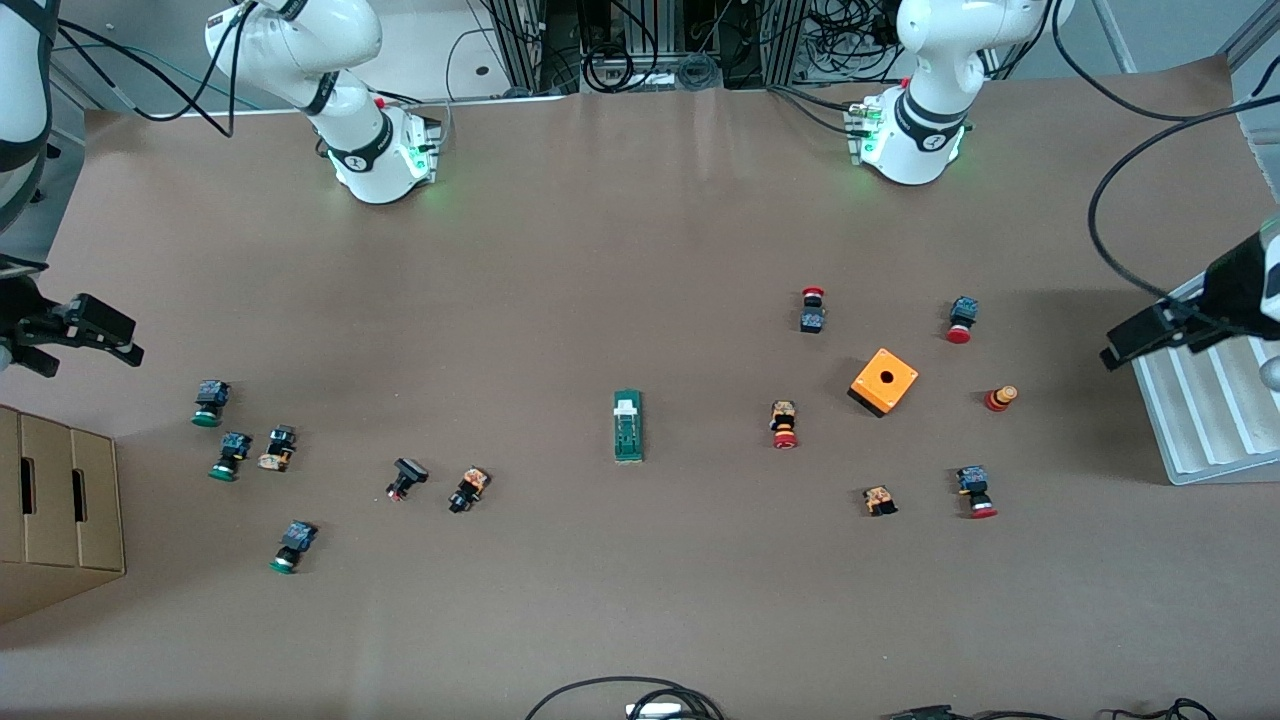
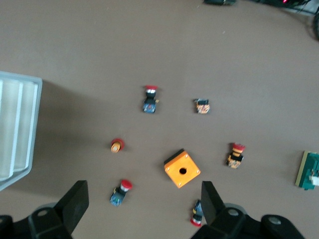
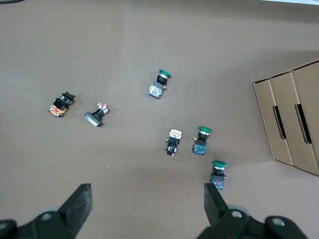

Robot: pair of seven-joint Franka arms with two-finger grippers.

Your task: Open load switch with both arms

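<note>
The load switch, a narrow green block with a white sliding piece, lies flat near the middle of the table. In the left wrist view only its end shows, load switch, at the picture's edge. My left gripper hangs open and empty over the table's edge at the left arm's end, beside the white tray. Its black fingers frame bare table and two red-capped buttons. My right gripper hangs open and empty over the right arm's end, beside the cardboard box. Both grippers are well away from the switch.
An orange box with a hole and several red-capped push buttons lie toward the left arm's end. Green-capped buttons and other small parts lie toward the right arm's end. A cardboard box and a white ribbed tray stand at the table's ends.
</note>
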